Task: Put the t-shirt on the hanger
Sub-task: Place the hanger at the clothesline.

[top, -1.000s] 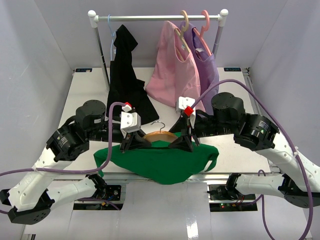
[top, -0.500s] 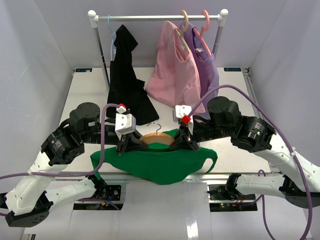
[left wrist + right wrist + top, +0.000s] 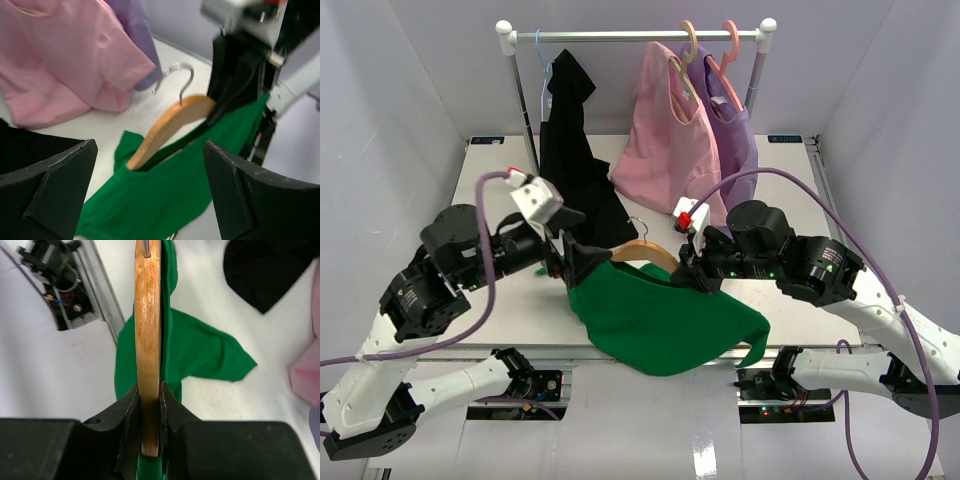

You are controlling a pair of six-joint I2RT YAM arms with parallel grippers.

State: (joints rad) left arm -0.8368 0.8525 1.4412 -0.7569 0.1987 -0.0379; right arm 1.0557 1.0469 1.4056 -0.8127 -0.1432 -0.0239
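Your right fingers [image 3: 125, 415] are clamped on the hanger [image 3: 148, 315] high above the worktop [image 3: 790, 180], with the t-shirt [image 3: 660, 315] draped from it. Your left fingers [image 3: 65, 185] stand apart and empty just left of it. The black garment [image 3: 565, 150] hangs close behind them.

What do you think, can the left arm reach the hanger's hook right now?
Probably yes: the open left fingers face the hanger, its hook stands clear of the t-shirt, and the right fingers clamp only the far shoulder.
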